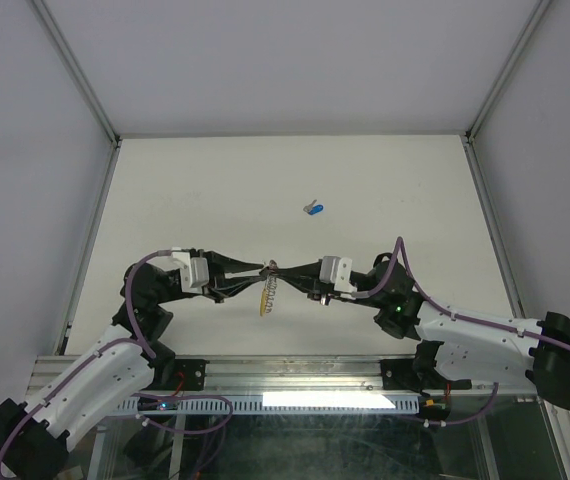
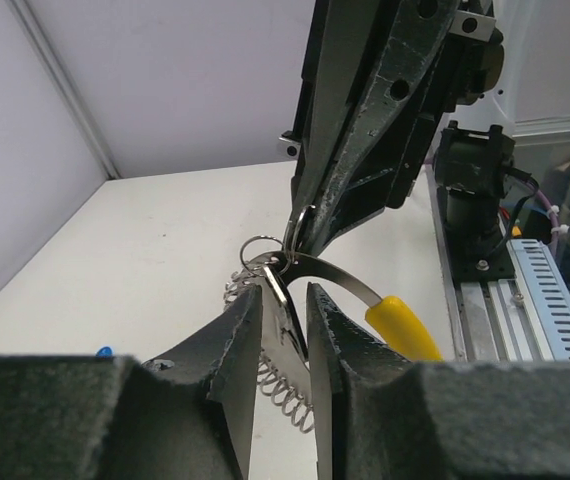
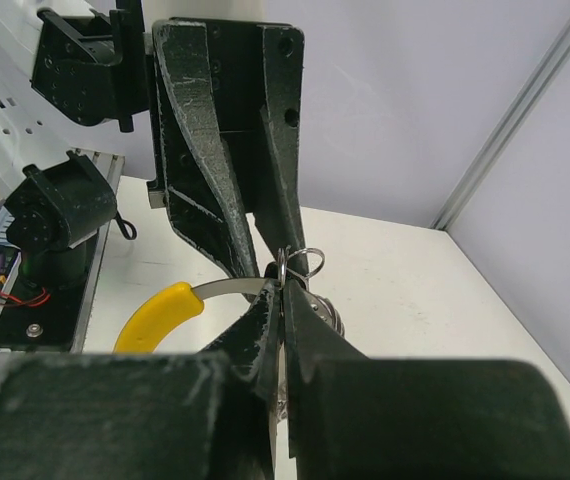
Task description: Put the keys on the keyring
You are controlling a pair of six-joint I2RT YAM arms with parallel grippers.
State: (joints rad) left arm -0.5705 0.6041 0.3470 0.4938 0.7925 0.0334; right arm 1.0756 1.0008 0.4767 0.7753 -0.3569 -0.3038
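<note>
Now the left gripper [image 1: 264, 268] pinches narrow on the keyring [image 1: 267, 293] and the right gripper [image 1: 284, 270] is pressed tight on a thin silver key [image 3: 283, 300], both by the table's near edge — apparently mid-threading. The blue-headed key [image 1: 314, 208] lies apart toward mid-table — not yet on.

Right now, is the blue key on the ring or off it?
Off. The blue key lies alone on the table, apart from the keyring.

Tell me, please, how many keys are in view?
2: a blue-headed key alone on the table; a silver key pinched in the right gripper at the keyring. More may be hidden.
</note>
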